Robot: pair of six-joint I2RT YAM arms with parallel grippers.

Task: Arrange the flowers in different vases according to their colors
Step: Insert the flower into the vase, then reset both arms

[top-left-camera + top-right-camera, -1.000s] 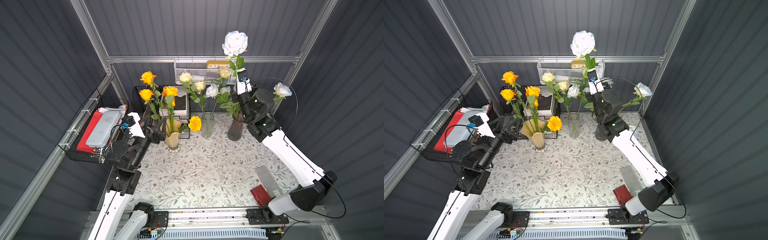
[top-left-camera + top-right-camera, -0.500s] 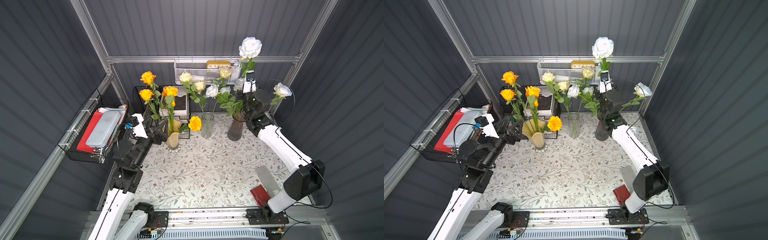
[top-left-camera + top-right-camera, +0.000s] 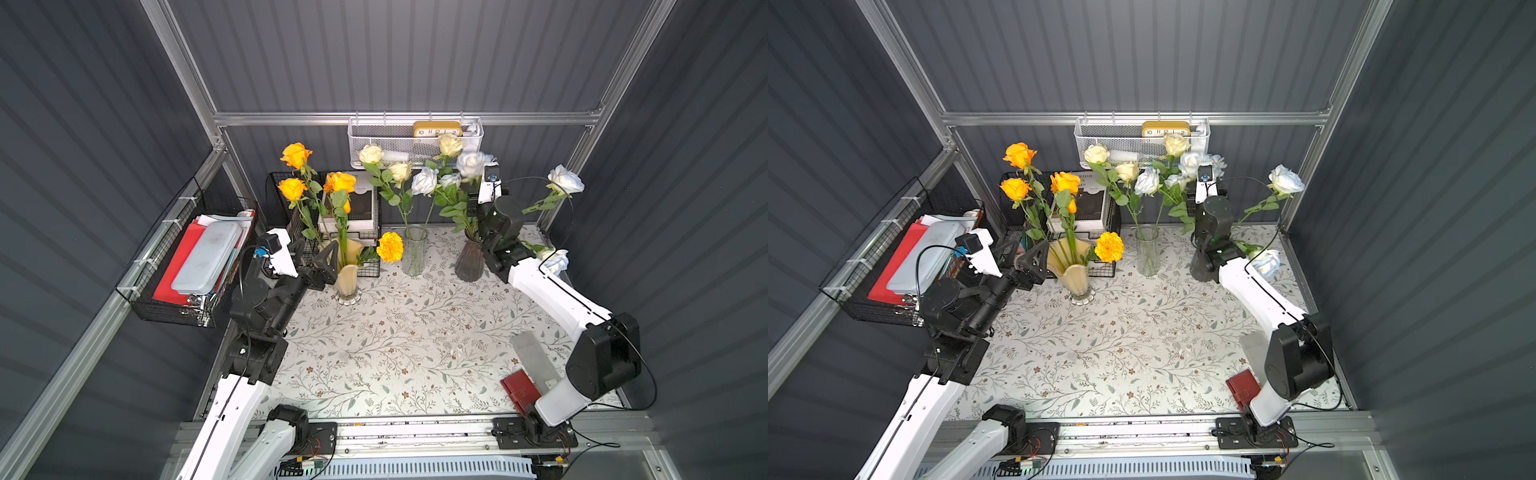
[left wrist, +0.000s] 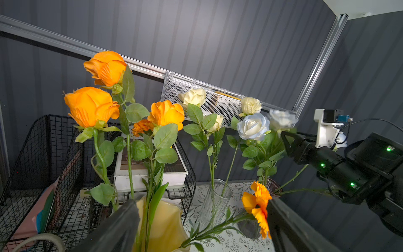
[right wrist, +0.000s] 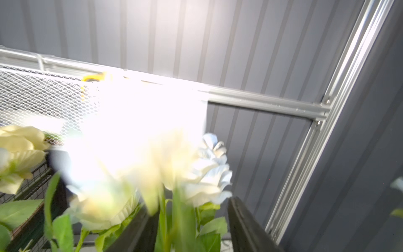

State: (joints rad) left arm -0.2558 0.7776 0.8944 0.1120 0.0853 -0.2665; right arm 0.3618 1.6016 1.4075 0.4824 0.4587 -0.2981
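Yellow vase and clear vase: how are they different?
The yellow vase is solid-coloured; the clear vase is see-through. The yellow vase has a wavy, flaring rim; the clear vase is a straight tube. The yellow vase holds orange flowers; the clear vase holds cream roses. Both stand upright.

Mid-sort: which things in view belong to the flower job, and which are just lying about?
Job: orange flowers, cream roses, white roses, yellow vase, clear vase, purple vase.
Lying about: clock, mesh tray, books, side basket, red box.
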